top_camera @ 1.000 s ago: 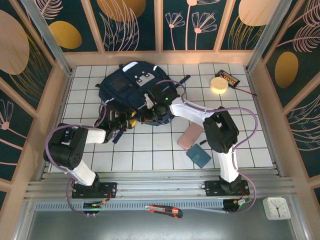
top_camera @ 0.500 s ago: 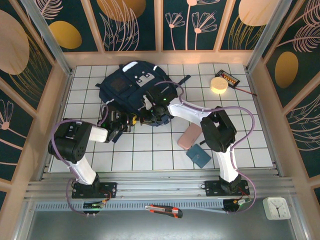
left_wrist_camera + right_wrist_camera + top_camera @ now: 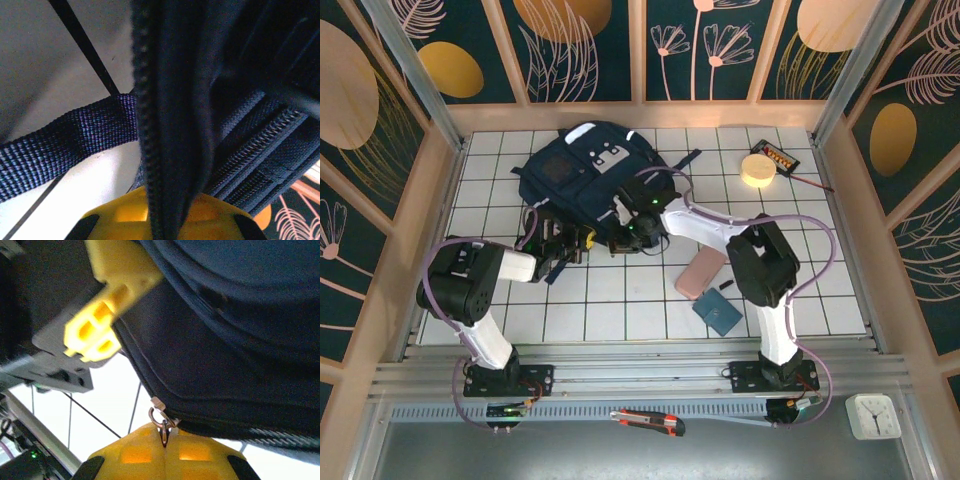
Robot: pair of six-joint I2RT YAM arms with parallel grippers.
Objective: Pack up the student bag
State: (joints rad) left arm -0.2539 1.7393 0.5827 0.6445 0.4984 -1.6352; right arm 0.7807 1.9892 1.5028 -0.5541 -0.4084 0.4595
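The student bag (image 3: pixel 570 172), a big navy backpack, lies at the back left of the tiled table. My left gripper (image 3: pixel 583 238) is at its near edge, and in the left wrist view its yellow jaws (image 3: pixel 172 202) are shut on a fold of the bag's navy fabric (image 3: pixel 175 100) beside a zipper track. My right gripper (image 3: pixel 629 228) sits just right of it at the same edge. In the right wrist view its jaws (image 3: pixel 164 434) are shut on the bag's metal zipper pull (image 3: pixel 161 416), with the left gripper's yellow fingers (image 3: pixel 107 315) close by.
A pink case (image 3: pixel 701 272) and a teal wallet (image 3: pixel 718 312) lie near the right arm. A yellow tape roll (image 3: pixel 756 169) and a black gadget (image 3: pixel 779 157) sit at the back right. A loose bag strap (image 3: pixel 65 135) trails across the tiles.
My left gripper has closed onto the bag's edge fabric. The right gripper, still holding the zipper pull, has shifted slightly right along the bag's edge.
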